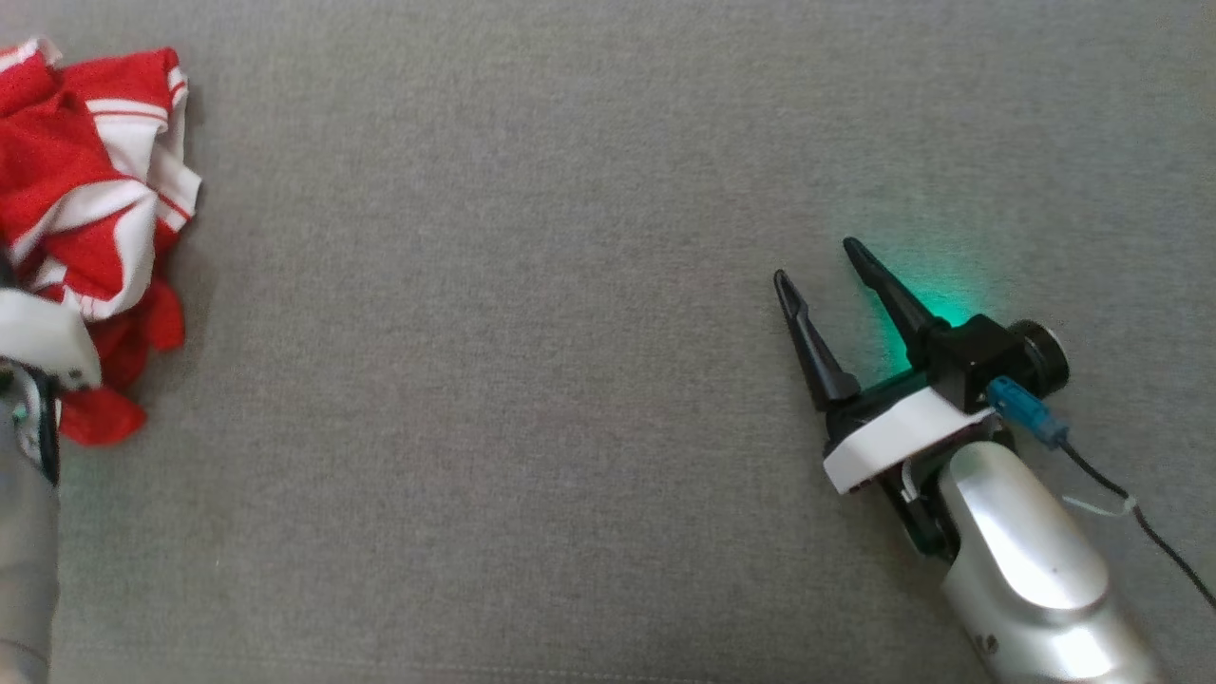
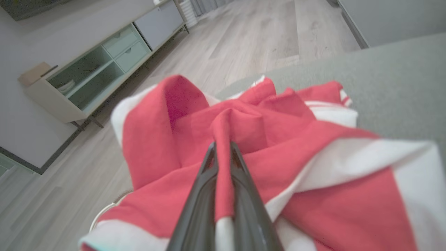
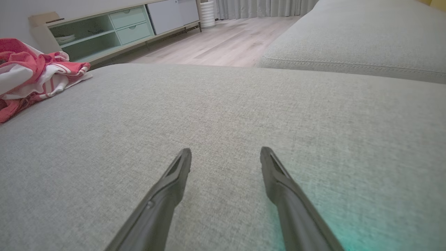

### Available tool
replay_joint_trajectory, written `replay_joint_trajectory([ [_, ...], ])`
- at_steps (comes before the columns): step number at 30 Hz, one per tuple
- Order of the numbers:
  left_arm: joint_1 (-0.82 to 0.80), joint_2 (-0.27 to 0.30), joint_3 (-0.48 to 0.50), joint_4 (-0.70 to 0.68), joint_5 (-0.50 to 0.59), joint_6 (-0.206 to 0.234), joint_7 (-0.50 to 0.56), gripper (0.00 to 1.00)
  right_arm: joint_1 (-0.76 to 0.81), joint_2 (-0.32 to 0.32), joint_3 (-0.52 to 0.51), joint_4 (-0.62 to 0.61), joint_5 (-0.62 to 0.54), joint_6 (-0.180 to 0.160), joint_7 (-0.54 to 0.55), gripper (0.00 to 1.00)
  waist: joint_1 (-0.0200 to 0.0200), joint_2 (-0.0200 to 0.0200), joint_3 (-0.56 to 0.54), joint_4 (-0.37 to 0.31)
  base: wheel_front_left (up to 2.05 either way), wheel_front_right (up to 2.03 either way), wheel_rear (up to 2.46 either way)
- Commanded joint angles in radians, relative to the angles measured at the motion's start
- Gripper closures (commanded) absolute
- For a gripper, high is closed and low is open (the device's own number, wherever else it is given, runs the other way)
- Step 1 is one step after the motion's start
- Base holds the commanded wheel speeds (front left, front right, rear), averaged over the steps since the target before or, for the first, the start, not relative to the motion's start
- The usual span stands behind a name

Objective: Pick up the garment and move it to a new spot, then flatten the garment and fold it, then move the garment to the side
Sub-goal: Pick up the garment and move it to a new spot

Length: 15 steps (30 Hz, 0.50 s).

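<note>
My left end effector (image 2: 222,145) is narrow, its two dark fingers nearly together and pinching a raised red fold of the garment (image 2: 150,146) at centre frame of the left wrist view. The pinched cloth runs down between the fingers to a white band at the bottom edge. The garment is red with white stripes, crumpled in a heap. In the head view it lies at the upper left of the frame, on the grey sofa cushion (image 1: 494,399), partly cut by the left edge. My pale left forearm (image 1: 27,513) rises along the lower left edge, its white wrist piece overlapping the heap's lower part. My right end effector (image 1: 815,260) is wide, with nothing between its fingers. It sits at right of centre, well apart from the garment, fingers pointing up and left over bare cushion. A green glow (image 1: 936,299) lies on the fabric just beside its right finger. A black cable (image 1: 1145,527) trails from the wrist toward the lower right. In the right wrist view the heap shows at the far left. A low cabinet (image 3: 104,28) and a wooden floor (image 3: 223,42) fill the upper frame beyond the cushion.
</note>
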<state>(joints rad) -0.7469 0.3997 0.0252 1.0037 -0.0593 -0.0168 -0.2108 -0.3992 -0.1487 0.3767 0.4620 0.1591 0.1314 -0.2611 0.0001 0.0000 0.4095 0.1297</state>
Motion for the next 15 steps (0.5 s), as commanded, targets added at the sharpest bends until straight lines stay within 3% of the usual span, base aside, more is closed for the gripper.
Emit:
replay_joint_trajectory([
  [1, -0.049, 0.074, 0.013, -0.049, 0.009, 0.001, -0.026, 1.00, 0.035, 0.010, 0.009, 0.005, 0.012, -0.001, -0.001, 0.00, -0.0001, 0.0000, -0.023, -0.013, 0.00, 0.00, 0.00],
  [9, -0.104, 0.057, -0.064, -0.274, 0.037, -0.055, -0.050, 1.00, 0.074, 0.059, -0.011, 0.025, 0.029, -0.001, -0.001, 0.00, -0.0001, 0.0000, -0.125, -0.095, 0.00, 0.00, 0.00],
  [15, -0.077, -0.016, -0.132, -0.430, 0.010, -0.091, -0.051, 1.00, 0.093, 0.084, 0.015, 0.031, 0.043, -0.001, -0.001, 0.00, -0.0001, 0.0000, -0.198, -0.218, 0.00, 0.00, 0.00],
])
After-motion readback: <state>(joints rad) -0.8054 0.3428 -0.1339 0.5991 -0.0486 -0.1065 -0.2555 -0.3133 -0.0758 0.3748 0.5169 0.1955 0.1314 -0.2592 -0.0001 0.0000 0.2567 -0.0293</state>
